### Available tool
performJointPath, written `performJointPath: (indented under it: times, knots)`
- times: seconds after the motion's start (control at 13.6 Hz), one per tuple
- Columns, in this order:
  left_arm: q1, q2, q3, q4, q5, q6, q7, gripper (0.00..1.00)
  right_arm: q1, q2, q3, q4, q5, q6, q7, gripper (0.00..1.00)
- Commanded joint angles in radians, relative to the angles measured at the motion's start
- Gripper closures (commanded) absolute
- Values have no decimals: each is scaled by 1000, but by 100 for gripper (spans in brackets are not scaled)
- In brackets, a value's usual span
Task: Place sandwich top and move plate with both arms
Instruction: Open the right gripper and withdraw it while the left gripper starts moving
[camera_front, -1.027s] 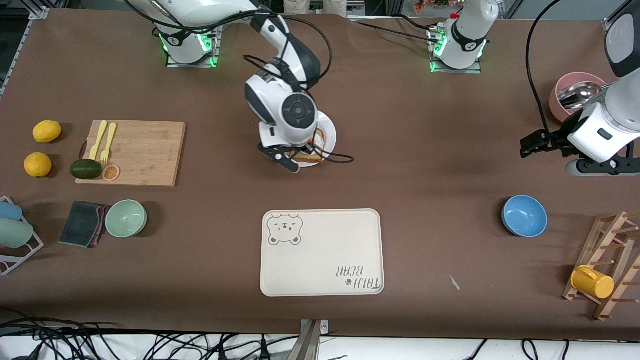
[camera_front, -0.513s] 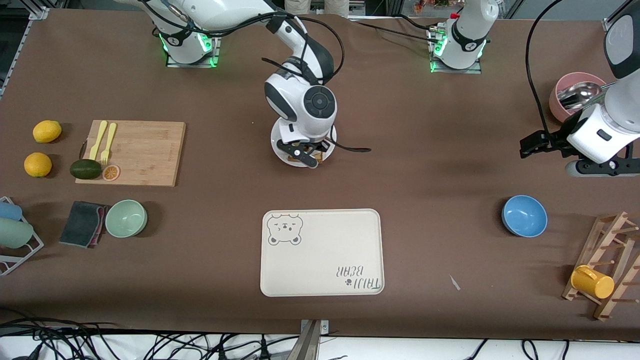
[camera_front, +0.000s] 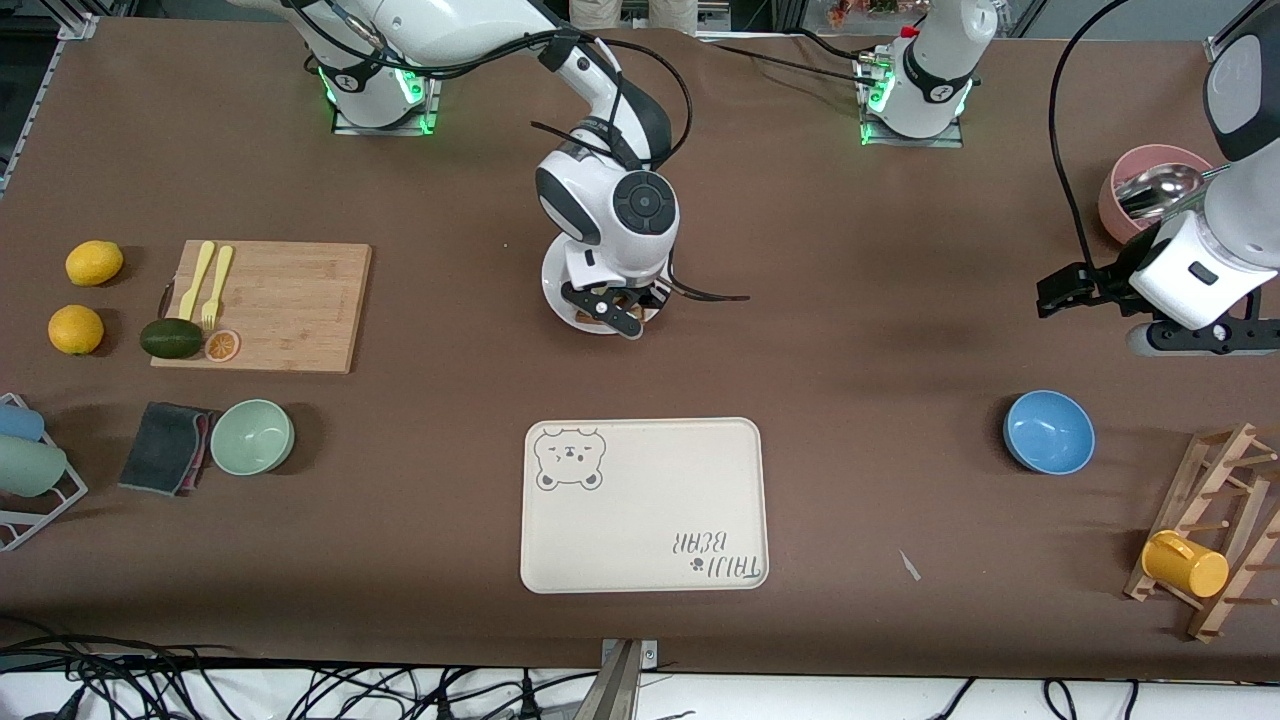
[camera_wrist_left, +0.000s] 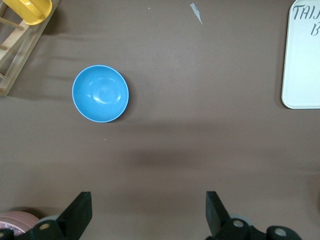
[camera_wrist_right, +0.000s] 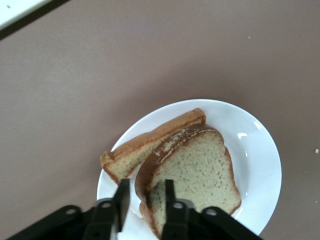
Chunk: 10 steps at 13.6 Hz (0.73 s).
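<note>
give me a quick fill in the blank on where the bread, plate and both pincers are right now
1. The sandwich top leans on another bread slice on the white ____.
2. The right pincer has one finger either side of the sandwich top's ____.
3. The left pincer hangs open over bare table, near the ____ bowl.
4. The tray with the bear print lies ____ to the front camera than the plate.

Missing words: plate; crust; blue; nearer

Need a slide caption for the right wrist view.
Right gripper straddling the sandwich top, laid over the lower bread slice on the plate.
</note>
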Motion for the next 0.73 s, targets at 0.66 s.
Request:
performJointPath:
  times: [0.66]
  knots:
    - [-6, 19, -5, 16, -102, -8, -4, 0, -350, -225, -26, 22, 120, -262, -592, 0]
